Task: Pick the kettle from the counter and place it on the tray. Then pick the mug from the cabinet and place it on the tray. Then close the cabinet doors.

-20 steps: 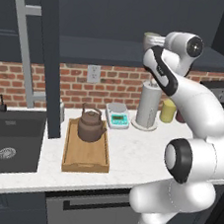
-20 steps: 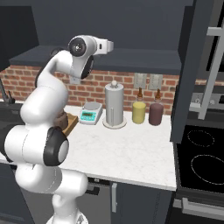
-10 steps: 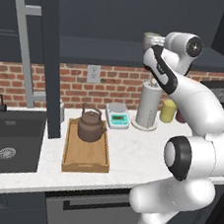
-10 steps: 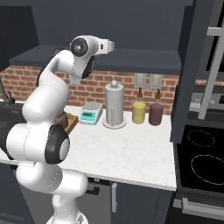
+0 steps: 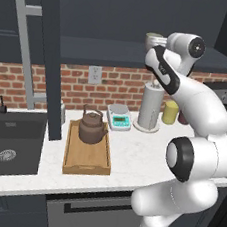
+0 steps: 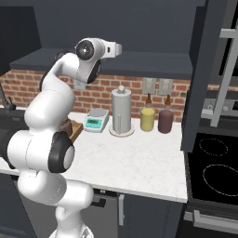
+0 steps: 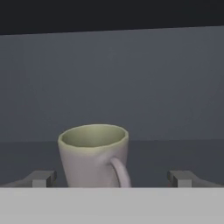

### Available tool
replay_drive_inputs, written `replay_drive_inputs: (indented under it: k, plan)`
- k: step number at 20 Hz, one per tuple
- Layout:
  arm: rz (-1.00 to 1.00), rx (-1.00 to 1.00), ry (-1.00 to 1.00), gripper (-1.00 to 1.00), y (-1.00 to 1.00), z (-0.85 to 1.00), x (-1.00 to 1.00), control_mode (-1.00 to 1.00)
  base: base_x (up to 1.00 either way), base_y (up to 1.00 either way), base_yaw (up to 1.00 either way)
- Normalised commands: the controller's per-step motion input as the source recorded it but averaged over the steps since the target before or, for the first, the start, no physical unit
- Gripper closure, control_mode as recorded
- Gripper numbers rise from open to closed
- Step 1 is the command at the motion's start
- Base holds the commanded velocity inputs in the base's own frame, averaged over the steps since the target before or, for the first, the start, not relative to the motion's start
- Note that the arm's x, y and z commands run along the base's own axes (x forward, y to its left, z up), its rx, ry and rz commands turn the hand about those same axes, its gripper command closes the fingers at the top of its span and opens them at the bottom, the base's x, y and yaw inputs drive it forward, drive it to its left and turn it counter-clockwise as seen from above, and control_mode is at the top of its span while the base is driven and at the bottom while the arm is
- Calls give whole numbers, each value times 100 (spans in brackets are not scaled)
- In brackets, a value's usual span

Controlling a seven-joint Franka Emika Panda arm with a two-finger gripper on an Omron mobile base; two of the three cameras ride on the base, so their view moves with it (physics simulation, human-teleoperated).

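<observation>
The grey-beige mug (image 7: pixel 93 154) with its greenish inside stands upright on the dark shelf (image 7: pixel 175 151) of the cabinet, its handle turned toward the camera. My gripper (image 7: pixel 113 179) is open, one fingertip on each side of the mug and clear of it. From the left base view the mug (image 5: pixel 154 39) peeks out behind my raised wrist. The dark-brown kettle (image 5: pixel 92 127) sits at the far end of the light-wood tray (image 5: pixel 87 160) on the white counter (image 5: pixel 136 151). Both cabinet doors stand open: the left door (image 5: pixel 48 52) and the right door (image 6: pixel 203 69).
A white paper-towel roll (image 5: pixel 150 106), a small scale (image 5: pixel 119 117), and yellow (image 6: pixel 148 119) and maroon (image 6: pixel 165 121) jars line the brick wall. The dark sink (image 5: pixel 8 143) lies left of the tray. A stove (image 6: pixel 214 172) is at the right.
</observation>
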Motion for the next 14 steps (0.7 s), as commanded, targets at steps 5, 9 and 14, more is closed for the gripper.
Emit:
replay_drive_inputs:
  k: [5,9,14]
  plan:
    - [0,0,0,-100,0,-8,6,-100,0,0,0]
    - [1,0,0,-100,0,-7,10,-100,0,0,0]
    - [1,0,0,-100,0,-5,8,-100,0,0,0]
